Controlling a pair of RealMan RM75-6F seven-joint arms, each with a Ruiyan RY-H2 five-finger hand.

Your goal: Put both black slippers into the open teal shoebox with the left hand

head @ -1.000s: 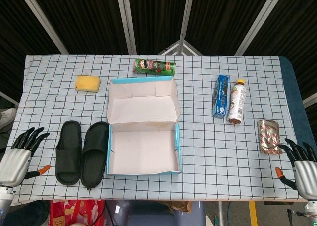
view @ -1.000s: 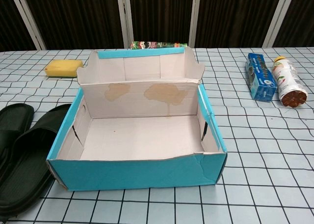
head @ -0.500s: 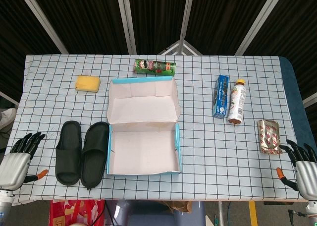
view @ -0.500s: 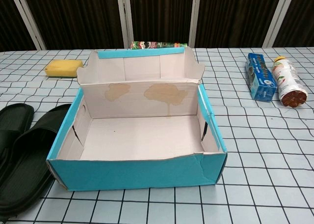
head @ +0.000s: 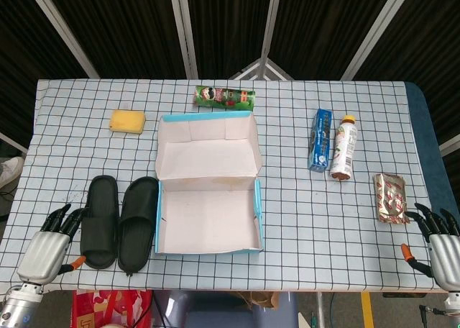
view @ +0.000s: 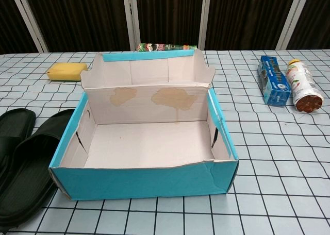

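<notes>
Two black slippers lie side by side on the checked table left of the box: the outer slipper (head: 100, 220) (view: 13, 132) and the inner slipper (head: 139, 221) (view: 32, 173). The open teal shoebox (head: 260, 220) (view: 149, 181) stands empty, its lid folded back. My left hand (head: 49, 247) hovers at the front left table edge, fingers spread, its fingertips close to the outer slipper's near end, holding nothing. My right hand (head: 440, 246) stays at the front right corner, fingers apart and empty. Neither hand shows in the chest view.
A yellow sponge (head: 127, 121) lies back left. A green can (head: 225, 96) lies behind the box. A blue pack (head: 320, 139) and a bottle (head: 343, 147) lie right of the box, and a foil packet (head: 390, 198) sits near my right hand.
My left hand has moved right and toward the front edge, closing in on the outer slipper. The right hand, slippers and box have not moved.
</notes>
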